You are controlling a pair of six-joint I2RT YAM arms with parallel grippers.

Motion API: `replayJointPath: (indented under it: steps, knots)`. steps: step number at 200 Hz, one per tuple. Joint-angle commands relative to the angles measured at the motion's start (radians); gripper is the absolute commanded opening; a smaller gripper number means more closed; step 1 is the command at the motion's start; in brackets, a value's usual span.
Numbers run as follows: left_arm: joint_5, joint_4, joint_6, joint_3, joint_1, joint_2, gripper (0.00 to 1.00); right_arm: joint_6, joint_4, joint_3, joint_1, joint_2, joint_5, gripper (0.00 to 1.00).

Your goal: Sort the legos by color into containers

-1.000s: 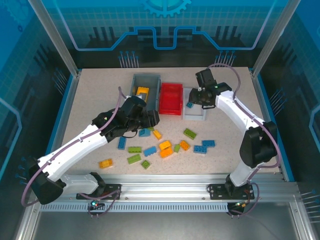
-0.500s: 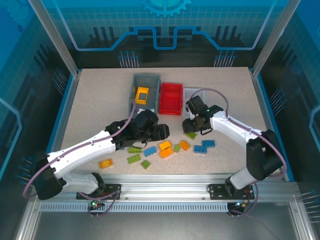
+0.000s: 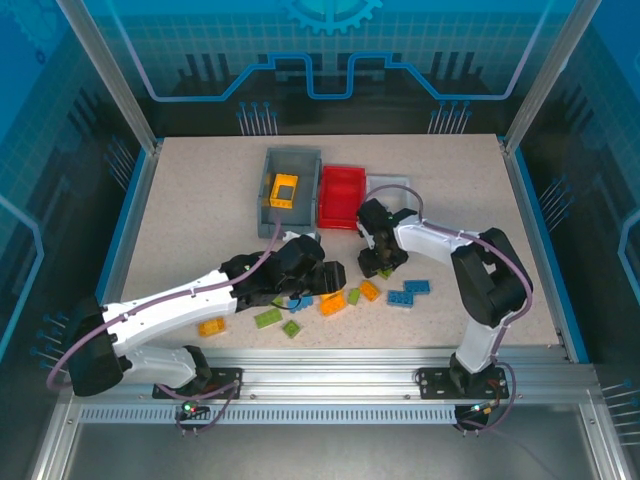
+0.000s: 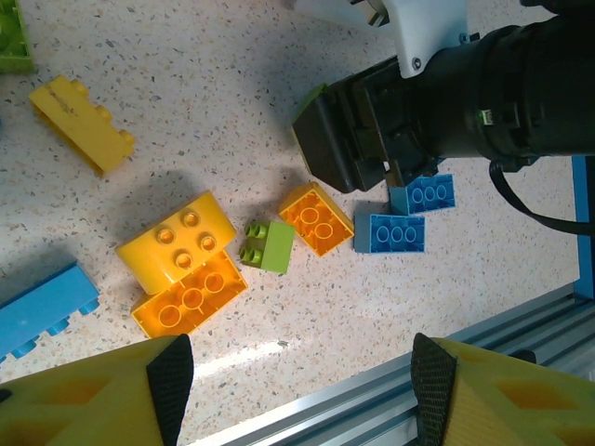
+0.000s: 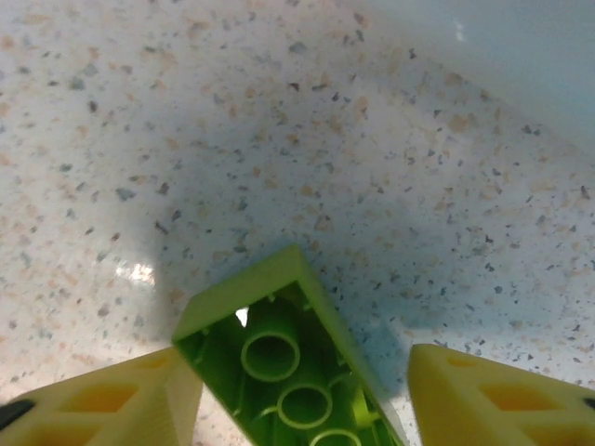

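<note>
speckled desk (image 3: pixel 190 200) inside a blue-lit cage, three containers lined up at the far side: gray bin (image 3: pixel 292 152), red bin (image 3: pixel 340 200), white bin (image 3: pixel 390 180) partly behind the right arm. one yellow brick (image 3: pixel 284 190) already in the gray bin. remaining legos (image 3: pixel 330 302) loose on the desk near the middle, between the two arms.

right end effector (image 5: pixel 297 372) low to the desk, jaws apart, astride a lime green brick (image 5: pixel 279 358) lying hollow side up; not pinched, by the look of it. left end effector (image 4: pixel 302 381) open and empty, hovering above a yellow brick (image 4: pixel 177 243) touching an orange one (image 4: pixel 191 299).

probably light, rigid, smooth-walled plastic with no give, so prone to squirting out or twisting if caught by a corner. best taken across the two long flat walls, mid-length, pads square to them, clear of studs and rim.
</note>
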Motion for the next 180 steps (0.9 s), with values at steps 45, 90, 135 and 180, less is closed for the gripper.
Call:
replayJointPath:
  steps: [45,90,135,180]
  knots:
    - [-0.042,-0.002,0.008,0.004,-0.004,-0.042,0.67,0.024,0.018,0.009,0.010,0.010,0.027,0.36]
    - [-0.128,-0.098,0.086,0.081,0.045,-0.075,0.67,0.119,0.008,0.086,0.048,-0.148,0.018,0.31]
    - [-0.095,-0.083,0.180,0.183,0.206,-0.042,0.67,0.228,-0.029,0.439,0.028,0.067,-0.043,0.30]
    - [-0.073,-0.033,0.237,0.234,0.317,0.006,0.67,0.321,-0.066,0.766,-0.030,0.330,-0.084,0.30]
